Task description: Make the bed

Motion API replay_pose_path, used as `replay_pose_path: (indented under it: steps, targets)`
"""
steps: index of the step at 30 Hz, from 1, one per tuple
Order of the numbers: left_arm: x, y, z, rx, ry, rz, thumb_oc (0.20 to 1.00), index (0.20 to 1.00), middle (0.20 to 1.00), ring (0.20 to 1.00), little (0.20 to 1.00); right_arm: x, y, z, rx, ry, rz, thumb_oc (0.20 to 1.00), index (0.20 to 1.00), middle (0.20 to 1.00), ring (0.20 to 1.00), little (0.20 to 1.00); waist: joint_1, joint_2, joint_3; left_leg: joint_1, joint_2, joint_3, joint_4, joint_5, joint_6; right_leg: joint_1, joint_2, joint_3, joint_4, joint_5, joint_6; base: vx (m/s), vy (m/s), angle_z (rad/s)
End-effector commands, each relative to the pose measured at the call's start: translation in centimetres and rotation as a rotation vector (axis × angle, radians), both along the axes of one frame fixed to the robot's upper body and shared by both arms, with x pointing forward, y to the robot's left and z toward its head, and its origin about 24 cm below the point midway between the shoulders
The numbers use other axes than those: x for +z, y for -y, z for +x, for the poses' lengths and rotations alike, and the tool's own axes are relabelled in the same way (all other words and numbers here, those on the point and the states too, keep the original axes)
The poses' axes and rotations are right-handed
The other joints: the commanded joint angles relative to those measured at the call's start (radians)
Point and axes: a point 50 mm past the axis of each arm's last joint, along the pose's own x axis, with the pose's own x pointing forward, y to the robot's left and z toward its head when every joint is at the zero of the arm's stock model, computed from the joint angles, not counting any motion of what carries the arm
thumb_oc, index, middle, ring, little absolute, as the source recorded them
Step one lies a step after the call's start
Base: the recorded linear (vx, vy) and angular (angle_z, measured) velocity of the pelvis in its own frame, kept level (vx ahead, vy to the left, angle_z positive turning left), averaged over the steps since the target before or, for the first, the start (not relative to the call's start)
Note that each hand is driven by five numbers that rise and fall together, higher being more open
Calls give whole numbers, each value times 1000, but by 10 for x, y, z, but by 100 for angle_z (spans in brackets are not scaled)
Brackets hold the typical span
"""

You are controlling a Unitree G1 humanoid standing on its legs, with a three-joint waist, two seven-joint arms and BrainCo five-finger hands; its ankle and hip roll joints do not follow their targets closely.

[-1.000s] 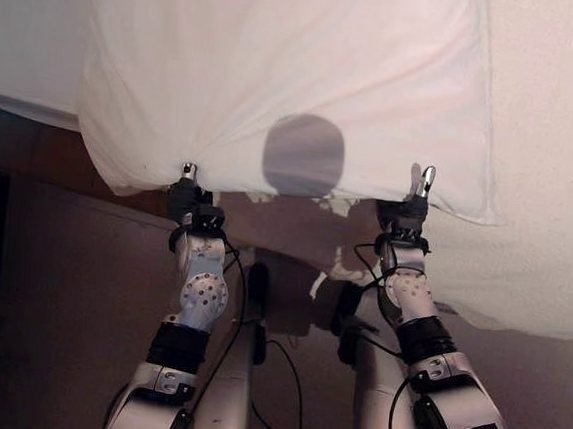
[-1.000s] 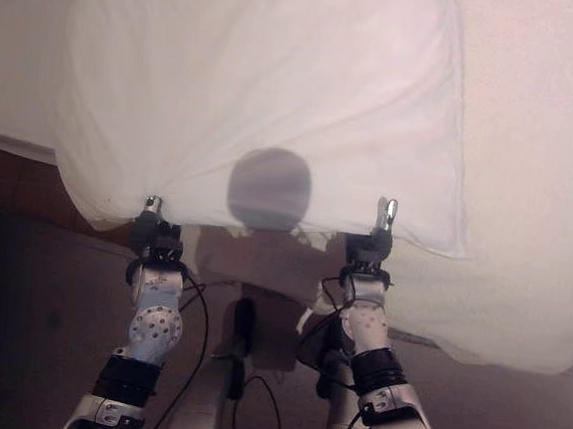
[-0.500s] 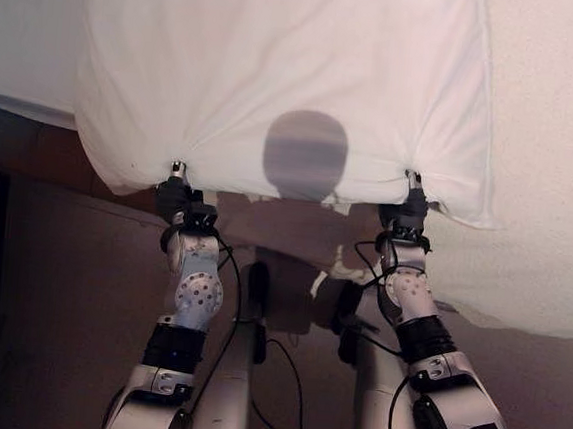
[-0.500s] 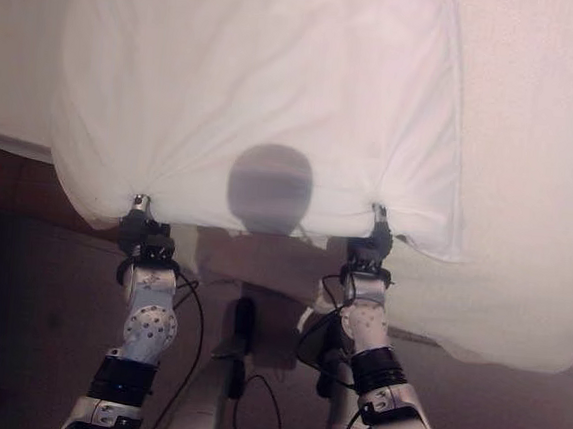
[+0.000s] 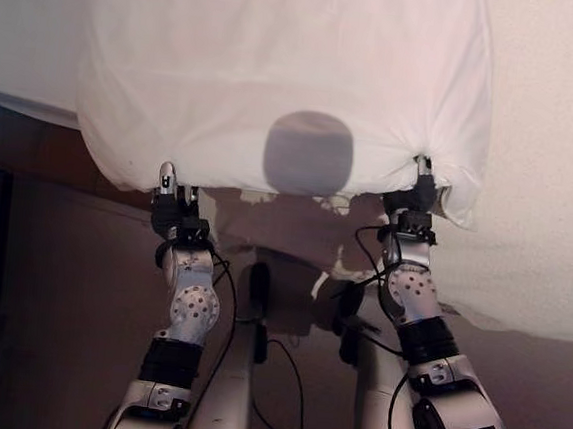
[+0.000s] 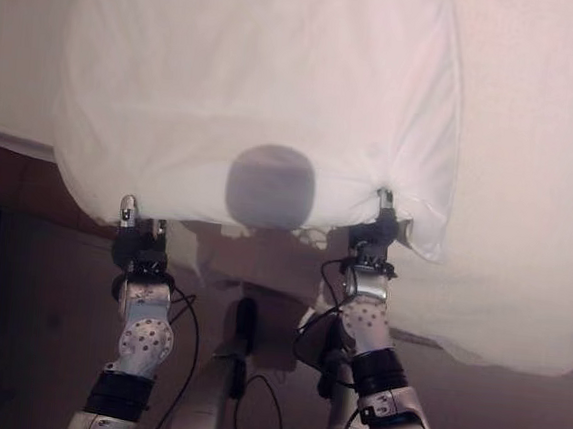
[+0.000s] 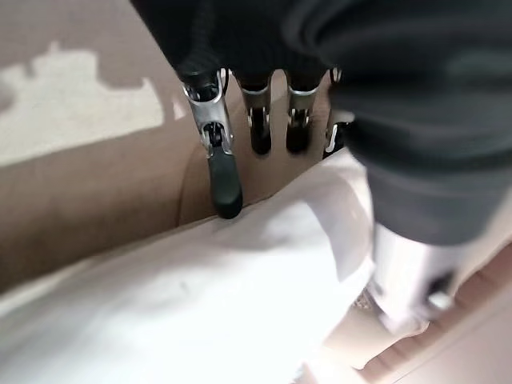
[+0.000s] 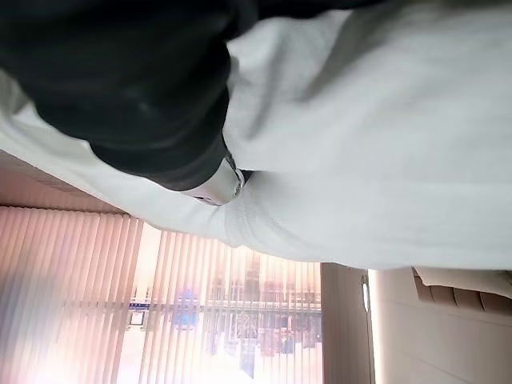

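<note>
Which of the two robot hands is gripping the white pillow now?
The right robot hand: its fingers are buried in a bunched corner of the white pillow. The left robot hand is below the edge, fingers straight, holding nothing.

The floor [image 5: 69, 286] is brown and dark, and it spreads out below the fingers. In the left wrist view, a bright patch of light [image 7: 76, 104] lies on the brown floor to the left of the fingers. In the right wrist view, a big window with long pinkish blinds [image 8: 160, 304] glows with light on the far side of the fingers, and a plain tan wall [image 8: 448, 344] stands right beside it.
</note>
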Motion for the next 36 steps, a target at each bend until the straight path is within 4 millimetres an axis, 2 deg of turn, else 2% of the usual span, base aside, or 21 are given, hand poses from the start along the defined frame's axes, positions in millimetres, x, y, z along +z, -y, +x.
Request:
replay_pose_path:
  steps: [1,2,7,17,20,30,36]
  targets:
    - [-5,-22,-6,60,51,-21,1000,1000,1000,1000,1000,16,4,-20,-19,185,29,200,200,200,200,200,-9,8,-78,-24,-11,16,57,-75,32,19,8,60,-91,98,103,0,0,0]
    - [-7,-8,1,0,61,-75,1000,1000,1000,1000,1000,17,-4,-23,9,206,31,200,200,200,200,200,-18,4,-81,-22,-7,21,57,-74,28,21,12,64,-97,101,103,0,0,0]
    - [-8,11,11,-84,75,-127,1000,1000,1000,1000,1000,12,-15,-27,63,217,39,200,200,200,200,200,-36,-5,-84,-24,-3,28,61,-76,29,13,15,76,-94,106,103,0,0,0]
    - [-5,30,30,-159,77,-201,1000,1000,1000,1000,1000,6,-31,-31,125,214,61,200,200,200,200,200,-65,-21,-100,-30,2,35,59,-74,27,5,23,83,-96,107,102,0,-1,-2]
    - [-9,31,34,-161,44,-203,1000,1000,1000,1000,1000,7,-34,-32,141,219,64,200,200,200,200,200,-70,-24,-103,-28,4,37,60,-75,28,4,23,85,-94,108,103,3,2,-4]
    - [-1,18,47,-11,-92,-253,1000,1000,1000,1000,1000,3,-40,-34,171,186,67,200,200,200,200,200,-81,-24,-104,-29,5,43,64,-78,26,6,21,89,-93,114,107,1,2,-1]
    - [20,16,51,88,-230,-248,1000,1000,1000,1000,1000,3,-37,-36,169,156,59,200,200,200,200,200,-83,-12,-98,-30,2,41,70,-77,28,10,15,88,-89,113,107,0,0,0]
